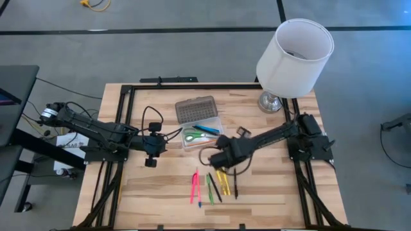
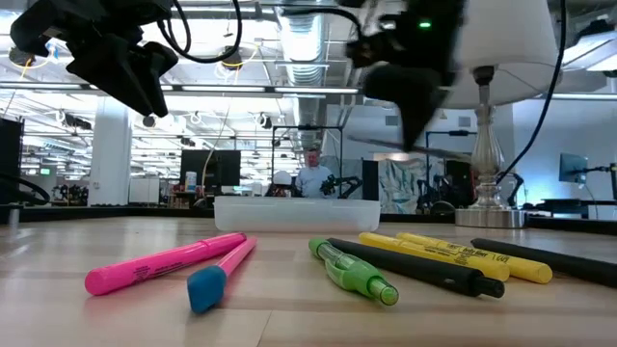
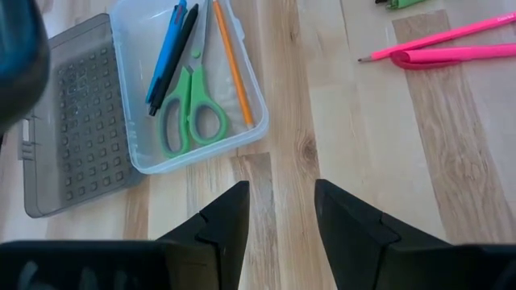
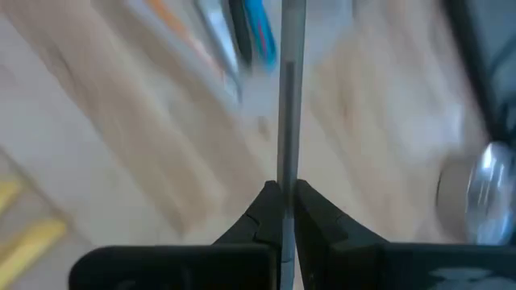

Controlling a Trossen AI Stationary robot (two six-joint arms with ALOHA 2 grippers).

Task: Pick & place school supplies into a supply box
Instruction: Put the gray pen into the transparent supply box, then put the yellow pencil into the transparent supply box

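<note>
A white lamp [image 1: 294, 54] stands at the wooden table's [image 1: 160, 192] far right corner. Beyond that table, a person [image 2: 310, 175] seems to sit among office desks.

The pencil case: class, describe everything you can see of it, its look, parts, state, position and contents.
The pencil case is a small clear plastic tray with rounded corners, lying flat on the wooden table. Its grey ribbed lid is hinged fully open and lies flat beside it. Inside lie green-handled scissors, an orange pencil, a blue pen and a black pen. No gripper touches it.
</note>
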